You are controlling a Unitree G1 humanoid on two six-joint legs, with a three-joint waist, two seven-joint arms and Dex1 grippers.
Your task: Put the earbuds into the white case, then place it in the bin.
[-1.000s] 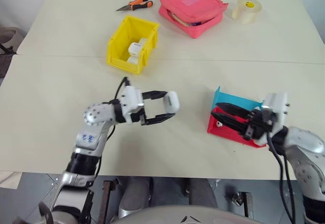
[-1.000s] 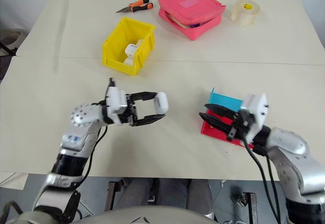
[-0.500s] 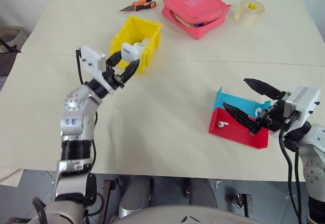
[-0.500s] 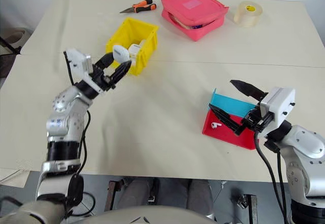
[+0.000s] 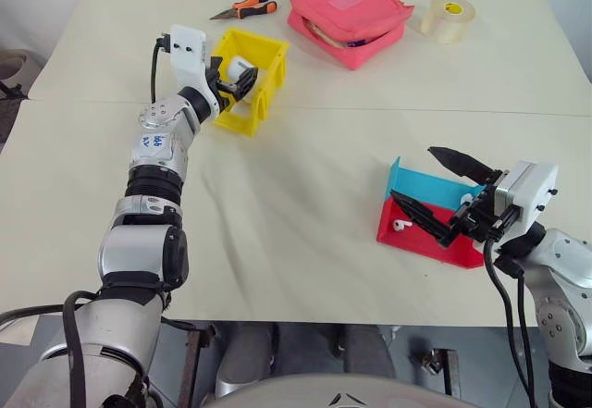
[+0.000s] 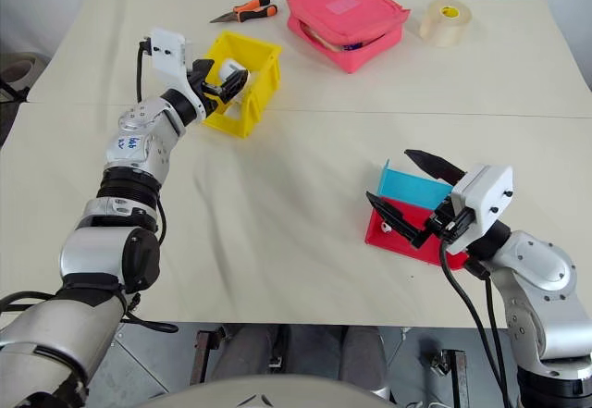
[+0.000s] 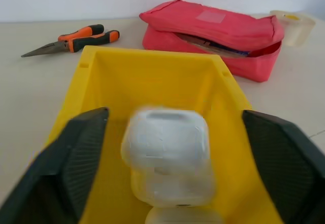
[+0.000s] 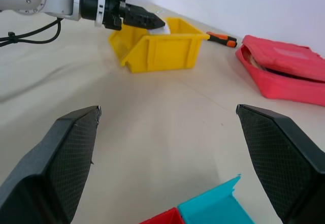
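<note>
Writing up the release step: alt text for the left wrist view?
A white case sits blurred between the left gripper's wide-open jaws, over other white cases in the yellow bin. Behind lie orange-handled pliers, a red pouch and a tape roll.

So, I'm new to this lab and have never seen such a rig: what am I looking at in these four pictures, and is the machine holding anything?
It is a humanoid robot with two arms, each ending in two black fingers. Two pictures come from cameras in its head, looking down over a pale table. The other two come from cameras on its wrists, looking along the fingers.

The left gripper reaches over a yellow bin with its fingers spread wide. A white case lies between them in the bin, not gripped, on top of other white cases.

The right gripper is open and empty above a red tray and a blue tray. One small white earbud lies in the red tray.

Farther back lie orange-handled pliers, a pink pouch and a roll of tape.
</note>
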